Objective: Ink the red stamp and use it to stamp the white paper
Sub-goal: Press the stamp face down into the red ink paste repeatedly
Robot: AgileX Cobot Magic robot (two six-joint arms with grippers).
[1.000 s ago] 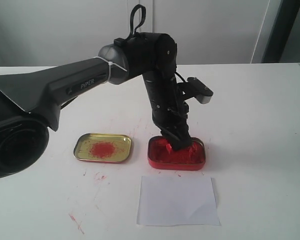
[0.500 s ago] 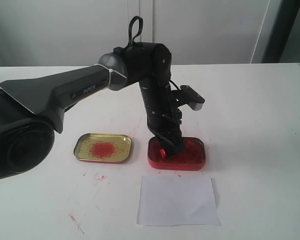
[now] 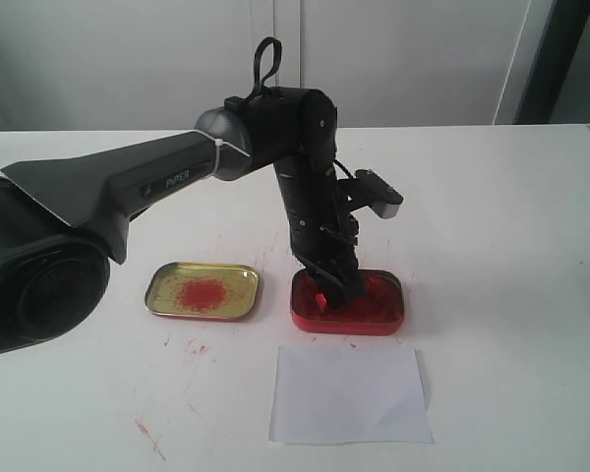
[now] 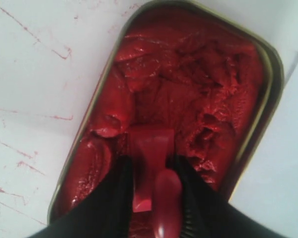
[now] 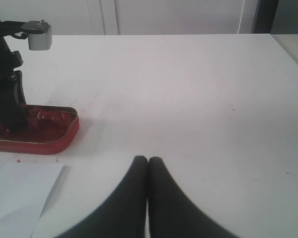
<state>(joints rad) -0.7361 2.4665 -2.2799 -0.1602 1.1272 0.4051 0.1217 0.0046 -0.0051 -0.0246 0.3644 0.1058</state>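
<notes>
1. While the left gripper [image 3: 334,291] clamped the red stamp [image 4: 149,148] by its handle, jaws drawn narrow around it, we saw the stamp's square base pushed down into the paste in the left part of the red ink tin [image 3: 385,317].
2. We judged the inking step to be under way, with the stamping yet to come.
3. We found the white paper [image 3: 349,395] lying flat just on the near side of the tin, apart from it, its long axis running left to right like the tin's own. From the jaws it lay toward the near edge of the table [image 3: 511,246] and slightly right, so we expected the next move to need a lift and a short carry nearward.
4. The stamp's handle stood roughly upright between the fingers, tilted a little.
5. We saw the right gripper [image 5: 148,166] pinched together on nothing, well to the right of the tin; the left arm was the nearer.
6. A gold lid [image 3: 234,279] smeared red sat left of the tin.
7. Paste hid the stamp's face, so we could not tell how well it had taken ink. The exterior view did not show the right gripper.
</notes>
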